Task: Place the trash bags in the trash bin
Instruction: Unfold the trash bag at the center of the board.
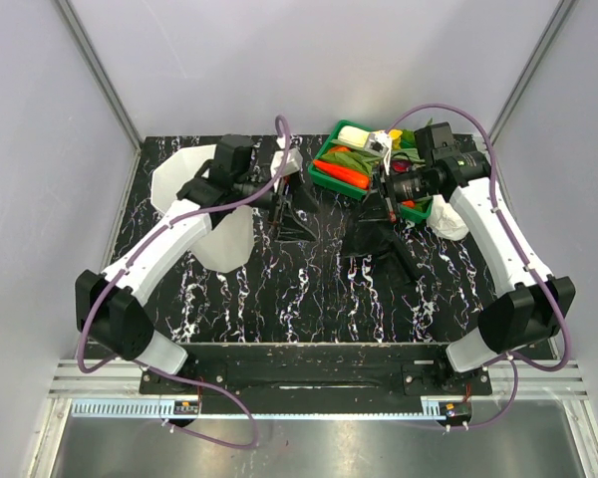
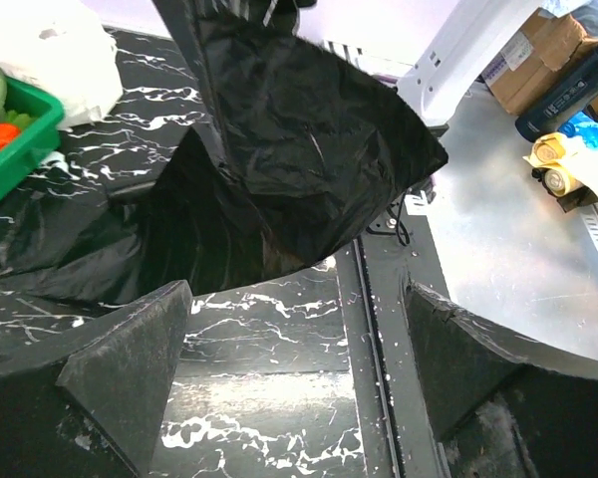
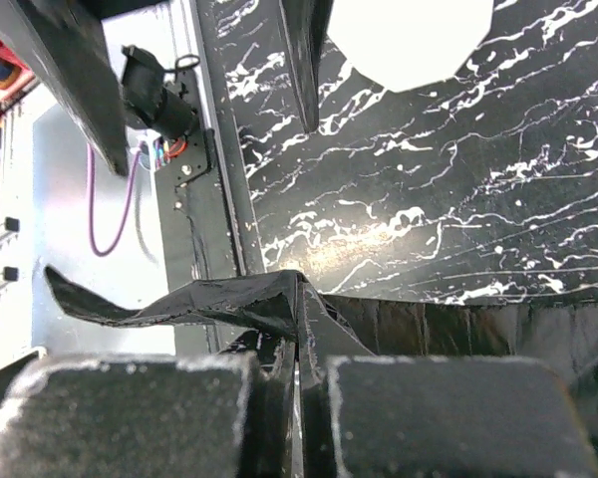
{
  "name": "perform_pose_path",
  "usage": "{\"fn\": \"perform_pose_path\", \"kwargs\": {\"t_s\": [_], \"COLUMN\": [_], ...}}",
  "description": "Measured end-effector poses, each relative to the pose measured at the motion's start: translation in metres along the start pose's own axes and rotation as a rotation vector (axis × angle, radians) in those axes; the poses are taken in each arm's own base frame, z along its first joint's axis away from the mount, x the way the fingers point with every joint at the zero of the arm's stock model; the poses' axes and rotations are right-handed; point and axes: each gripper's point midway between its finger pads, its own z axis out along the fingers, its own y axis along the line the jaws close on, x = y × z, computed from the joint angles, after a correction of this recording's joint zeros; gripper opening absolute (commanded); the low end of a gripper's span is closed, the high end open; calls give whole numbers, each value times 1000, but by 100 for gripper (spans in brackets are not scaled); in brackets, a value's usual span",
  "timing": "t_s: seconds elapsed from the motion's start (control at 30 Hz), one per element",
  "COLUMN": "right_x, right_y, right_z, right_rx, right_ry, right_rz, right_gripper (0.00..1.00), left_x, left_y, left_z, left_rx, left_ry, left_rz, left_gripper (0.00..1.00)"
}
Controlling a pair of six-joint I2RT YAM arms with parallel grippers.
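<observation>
Black marbled tabletop (image 1: 279,299), overhead: trash bin (image 1: 229,239) at left, trash bag (image 1: 379,244) draped centre-right, well apart from it. Left wrist: left gripper (image 2: 299,329) spread wide, empty, bag hanging just ahead. Right wrist: right gripper (image 3: 299,398) pinched tight on bag. Judged mid-transfer; next calls for left-side grasp, then carry towards bin.

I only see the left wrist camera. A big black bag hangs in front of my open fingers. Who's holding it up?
Observer: The right gripper is shut on the bag, pinching its edge.
Operator: Where's the bin? I can't see it!
Observer: The bin is on the left side of the table, left of the bag.
Operator: Is the bag inside yet?
Observer: No. It's out over the middle of the table, right of the bin.
</observation>
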Motion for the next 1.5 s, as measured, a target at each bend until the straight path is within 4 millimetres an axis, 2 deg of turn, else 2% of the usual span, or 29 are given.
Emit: {"fn": "perform_pose_path", "kwargs": {"t_s": [0.17, 0.43, 0.53, 0.7, 0.8, 0.9, 1.13, 1.17, 1.2, 1.23, 1.27, 1.3, 1.37, 1.5], "right_x": [-12, -23, -25, -26, -26, -26, -23, -22, -21, -20, -19, -18, -16, -13], "right_y": [2, -6, -7, -10, -11, -12, -16, -18, -19, -20, -22, -24, -28, -31], "right_z": [-1, -1, -1, -1, -1, -1, -2, -2, -2, -2, -2, -2, -4, -9], "right_rx": [-4, 36, 42, 57, 58, 64, 81, 88, 94, 99, 112, 122, 148, 195], "right_ry": [-36, -66, -70, -74, -74, -74, -70, -67, -64, -61, -58, -55, -46, -31], "right_rz": [29, 61, 70, 75, 78, 78, 87, 89, 93, 96, 99, 98, 96, 66], "right_gripper": [0, 0, 0, 0, 0, 0, 1, 6, 18, 26, 52, 66, 72, 72], "left_x": [16, 22, 22, 23, 25, 28, 29, 29, 29, 28, 28, 29, 28, 20], "left_y": [-7, -4, -1, 4, 6, 7, 1, 0, 0, 0, 0, 0, 2, 13], "left_z": [19, 39, 44, 49, 50, 51, 52, 52, 52, 51, 51, 50, 47, 39], "left_rx": [12, -55, -82, -108, -110, -101, -64, -58, -56, -54, -54, -54, -62, -105], "left_ry": [39, 81, 87, 94, 98, 103, 103, 102, 102, 100, 100, 100, 94, 63], "left_rz": [-7, 29, 45, 53, 48, 47, 69, 70, 70, 68, 64, 56, 35, -12], "left_gripper": [93, 92, 85, 54, 30, 1, 0, 0, 0, 0, 0, 0, 0, 0]}}
